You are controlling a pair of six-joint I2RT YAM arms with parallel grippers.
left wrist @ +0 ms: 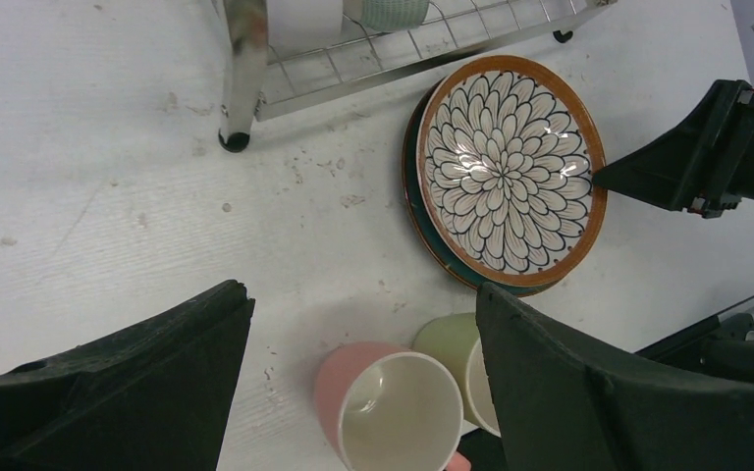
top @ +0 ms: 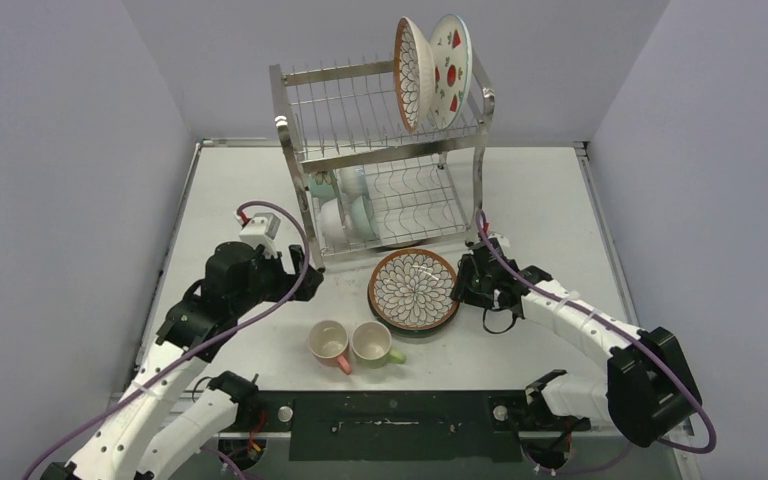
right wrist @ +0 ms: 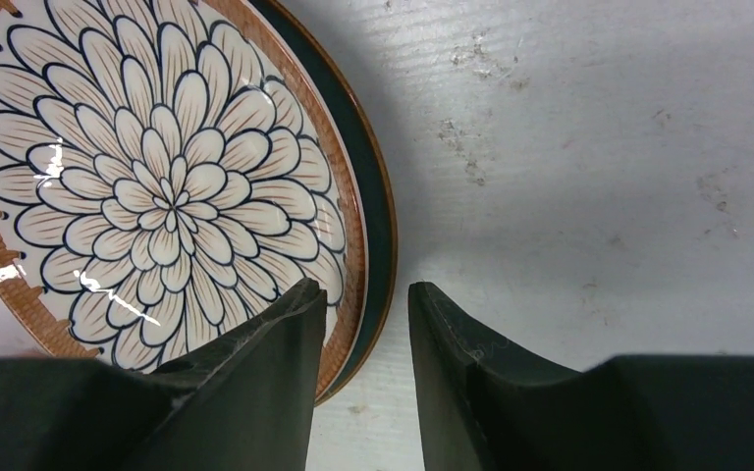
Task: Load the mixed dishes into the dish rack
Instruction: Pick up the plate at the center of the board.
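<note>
4 plates [top: 412,72] [top: 452,68] [top: 413,288] [right wrist: 378,211], 2 mugs [top: 329,341] [top: 371,341], 1 rack [top: 380,110]

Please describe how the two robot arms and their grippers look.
The left arm and right arm have white links with black joints; a purple cable runs along each. The left gripper and right gripper are black, each with two wedge-shaped fingers.

Right of the right pincer [right wrist: 363,289] the table [right wrist: 599,177] lies bare; left of it the plates [right wrist: 167,206] block. A rack leg [top: 480,215] stands just beyond. Mugs [left wrist: 393,412] crowd under the left pincer [left wrist: 363,289].
</note>
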